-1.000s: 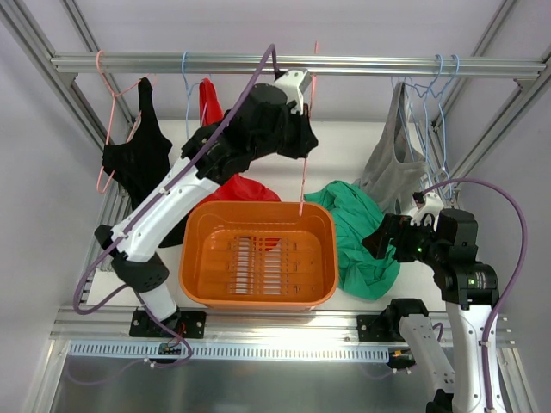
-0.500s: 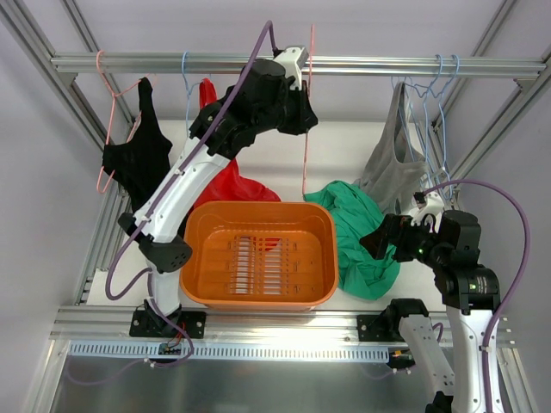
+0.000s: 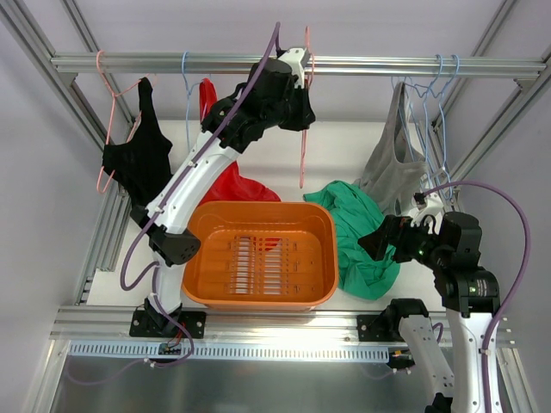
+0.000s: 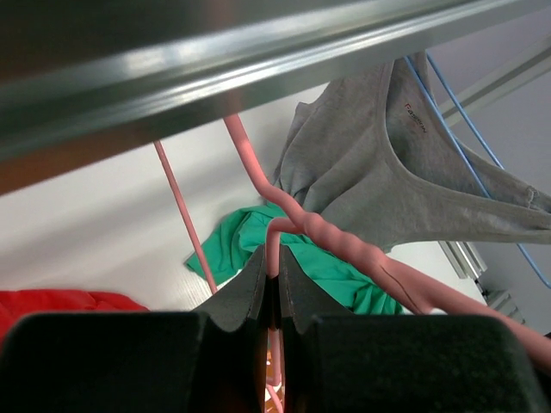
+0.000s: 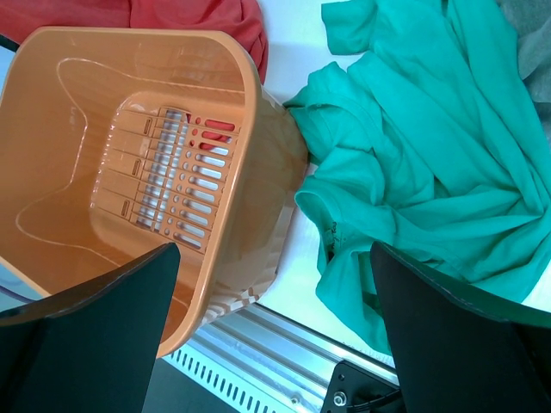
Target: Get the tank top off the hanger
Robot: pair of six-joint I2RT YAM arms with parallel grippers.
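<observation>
A: Left gripper [image 4: 271, 297]?
B: Clenched on the hanger [image 3: 303, 146], up by the rail [image 3: 387, 64], at 12 o'clock from the basket [image 3: 258, 207]. The hanger was bare.
A: Tank top [image 3: 362, 237]?
B: Heaped on the table [image 3: 344, 155] at 3 o'clock from the basket, touching its wall.
A: Right gripper [image 3: 379, 243]?
B: Jaws spread wide, nothing held. It hung over the tank top's 3 o'clock side.

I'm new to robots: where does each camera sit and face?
Top external: above and behind, looking down at the basket; left arm, right arm show.
Left wrist: beneath the rail, facing the grey top; left gripper shut on the hanger.
Right wrist: looking down at the basket; right gripper open.
All share the tank top.
</observation>
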